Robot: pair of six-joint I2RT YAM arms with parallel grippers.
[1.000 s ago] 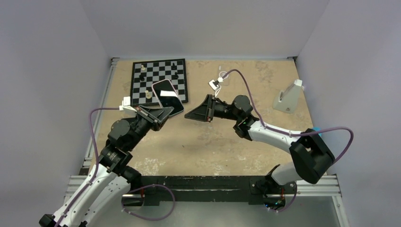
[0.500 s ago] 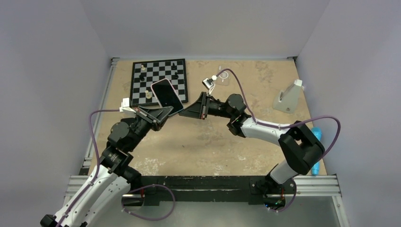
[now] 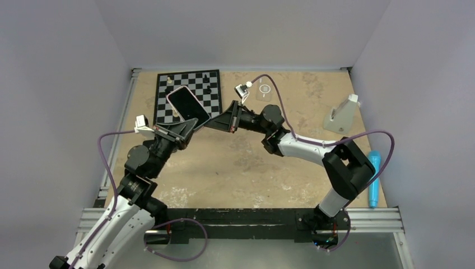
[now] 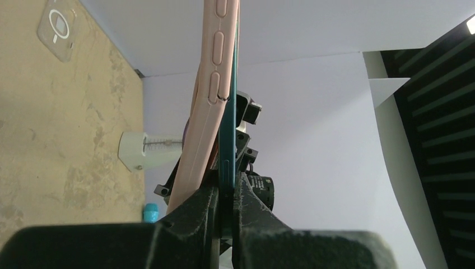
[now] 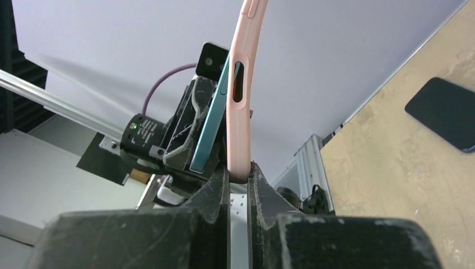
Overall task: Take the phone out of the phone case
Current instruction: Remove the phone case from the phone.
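Pink bowed phone case (image 5: 240, 140), teal-edged phone (image 5: 207, 126)

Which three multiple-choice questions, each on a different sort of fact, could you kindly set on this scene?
1. Where does the transparent phone shell with a white ring lie?
A. on the chessboard
B. on the tan table, toward its far edge
C. on the metal rail

2. What colour is the curved phone case pinched by the right gripper?
A. pink
B. green
C. white

3. How is the left gripper?
A. wide open
B. shut on the teal-edged phone
C. shut on a chess piece

Answers: B, the shell lies flat on bare tabletop; A, its pink rim rises between the right fingers; B, the left fingers clamp the phone's thin edge.
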